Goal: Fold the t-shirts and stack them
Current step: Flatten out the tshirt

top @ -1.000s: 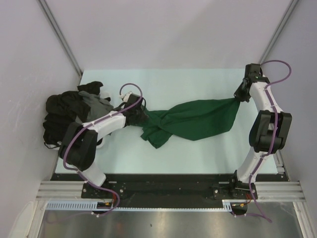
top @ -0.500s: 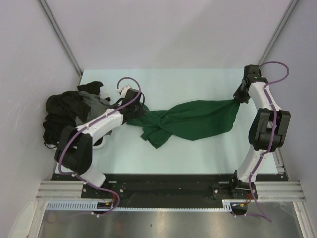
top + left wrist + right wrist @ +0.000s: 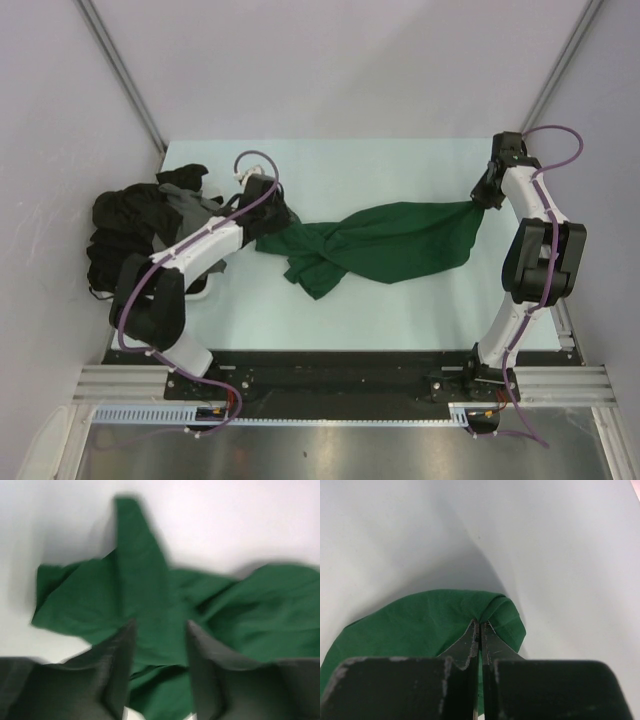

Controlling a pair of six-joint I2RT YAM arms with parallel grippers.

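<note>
The dark green t-shirt (image 3: pixel 385 243) lies bunched and twisted across the middle of the table. In the left wrist view it (image 3: pixel 150 590) fills part of the frame, blurred. My left gripper (image 3: pixel 272 212) hovers over the shirt's left end. In its own view the left gripper (image 3: pixel 159 627) has its jaws open, with green cloth below and between them. My right gripper (image 3: pixel 483 196) is at the shirt's right end. In the right wrist view the right gripper (image 3: pixel 480 624) is shut on a fold of the green shirt (image 3: pixel 420 625). The black and dark grey t-shirts (image 3: pixel 135 232) lie heaped at the table's left edge.
The pale table (image 3: pixel 400 300) ends at a black rail in front. Grey walls close in on three sides. The heap of dark shirts sits right behind my left arm's elbow.
My left gripper has moved a little back and to the left over the shirt's left end, which now reaches further left. The right arm has hardly moved.
</note>
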